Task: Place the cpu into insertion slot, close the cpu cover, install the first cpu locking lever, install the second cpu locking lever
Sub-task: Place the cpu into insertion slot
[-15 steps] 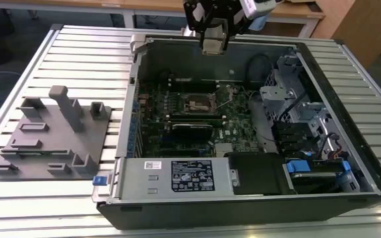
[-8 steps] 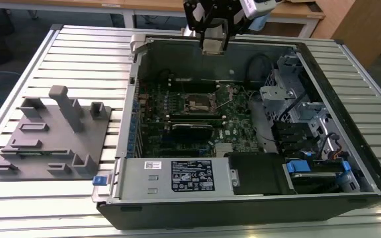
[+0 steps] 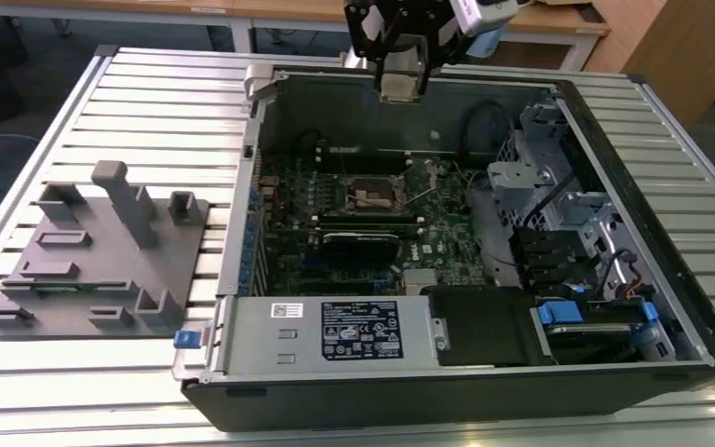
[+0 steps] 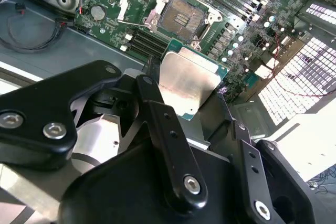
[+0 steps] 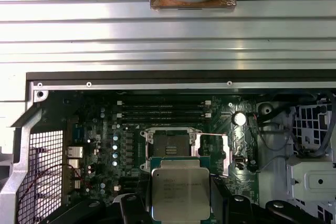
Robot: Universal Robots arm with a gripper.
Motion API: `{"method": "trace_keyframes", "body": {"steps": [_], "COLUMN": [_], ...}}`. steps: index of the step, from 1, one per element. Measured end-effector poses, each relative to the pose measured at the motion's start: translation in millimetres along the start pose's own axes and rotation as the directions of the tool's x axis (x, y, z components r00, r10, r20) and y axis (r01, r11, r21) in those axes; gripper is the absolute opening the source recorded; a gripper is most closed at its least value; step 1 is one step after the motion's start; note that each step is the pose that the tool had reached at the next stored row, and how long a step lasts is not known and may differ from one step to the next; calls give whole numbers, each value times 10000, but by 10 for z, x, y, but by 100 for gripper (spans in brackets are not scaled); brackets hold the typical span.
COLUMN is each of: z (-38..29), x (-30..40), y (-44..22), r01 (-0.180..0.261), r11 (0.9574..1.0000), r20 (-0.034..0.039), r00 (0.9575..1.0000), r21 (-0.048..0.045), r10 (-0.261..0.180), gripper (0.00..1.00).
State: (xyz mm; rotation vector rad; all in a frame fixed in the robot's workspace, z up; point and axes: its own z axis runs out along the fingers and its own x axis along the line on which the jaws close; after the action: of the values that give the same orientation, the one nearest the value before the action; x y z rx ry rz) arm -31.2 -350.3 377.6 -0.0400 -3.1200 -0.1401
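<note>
First wrist view gives us the gripper (image 5: 179, 203) pinching the cpu (image 5: 179, 187) by two opposite edges, silvery top toward the camera. We find the insertion slot (image 5: 171, 145) empty, seen just past the chip's free edge and square with it. In the exterior view the gripper hangs over the far wall of the computer case (image 3: 457, 400); the slot lies lower and nearer, on the green board (image 3: 332, 253).

I can make out no print well enough to read. The black label (image 3: 360, 330) on the power supply (image 3: 264, 349) carries only illegible marks, as does the top of the cpu (image 5: 179, 187).
</note>
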Motion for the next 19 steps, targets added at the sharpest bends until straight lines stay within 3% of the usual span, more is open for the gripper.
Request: {"method": "trace_keyframes", "body": {"steps": [6, 19], "z": [48, 79], "x": [-1, -1], "y": [-4, -7], "r01": [0, 0], "r11": [10000, 10000], "r20": [0, 0], "r00": [10000, 10000], "r21": [-10, -13], "r10": [0, 0], "gripper": [54, 54]}}
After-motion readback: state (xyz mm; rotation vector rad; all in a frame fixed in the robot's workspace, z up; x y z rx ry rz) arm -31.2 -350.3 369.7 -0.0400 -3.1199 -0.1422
